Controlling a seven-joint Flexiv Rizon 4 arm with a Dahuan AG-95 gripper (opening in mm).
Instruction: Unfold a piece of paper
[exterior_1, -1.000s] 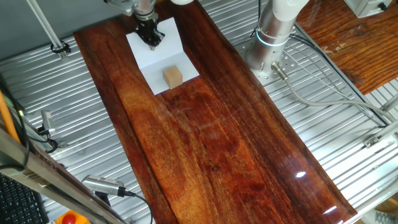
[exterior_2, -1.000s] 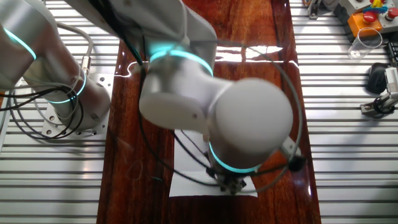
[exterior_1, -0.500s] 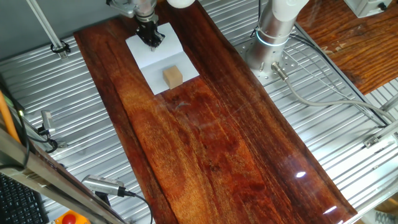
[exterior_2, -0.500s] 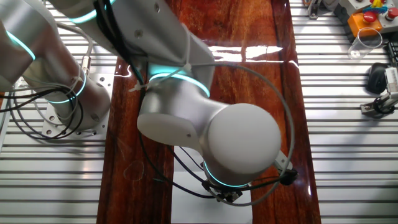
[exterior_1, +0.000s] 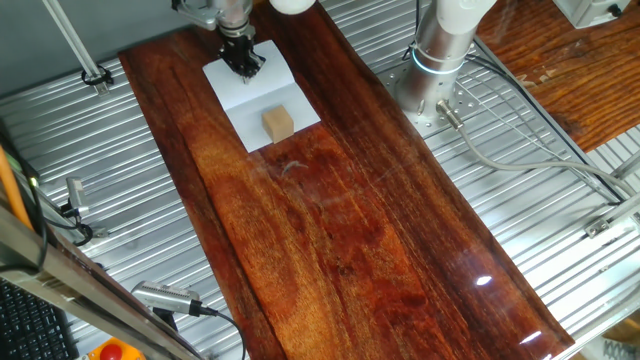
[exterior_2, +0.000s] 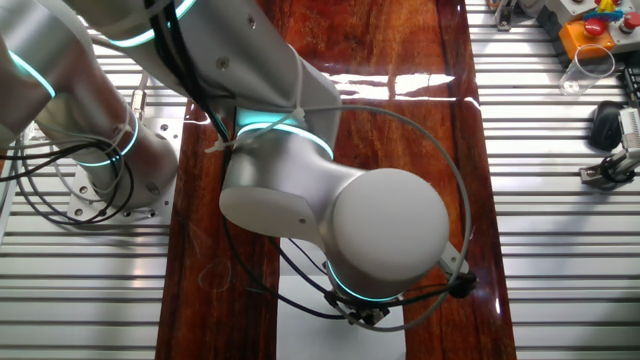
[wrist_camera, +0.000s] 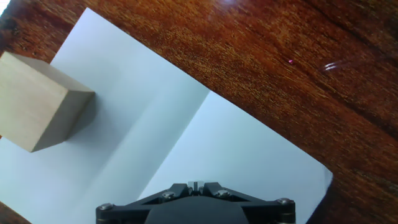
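The white sheet of paper (exterior_1: 250, 95) lies open and flat on the dark wooden board, with a straight crease across its middle (wrist_camera: 168, 143). A small tan wooden cube (exterior_1: 278, 123) stands on its near half and shows at the left of the hand view (wrist_camera: 37, 102). My gripper (exterior_1: 241, 62) is over the far half of the sheet, fingertips pressed together (wrist_camera: 196, 185), with nothing seen between them. In the other fixed view the arm hides most of the sheet (exterior_2: 298, 322) and the gripper (exterior_2: 365, 314).
The wooden board (exterior_1: 340, 220) runs along the ribbed metal table. The robot base (exterior_1: 435, 70) stands to the right of the board with cables (exterior_1: 520, 160). A plastic cup (exterior_2: 585, 68) and tools lie on the table's far side.
My gripper has shifted a little toward the far edge of the sheet. The paper's far half has come down flatter; the cube has not moved.
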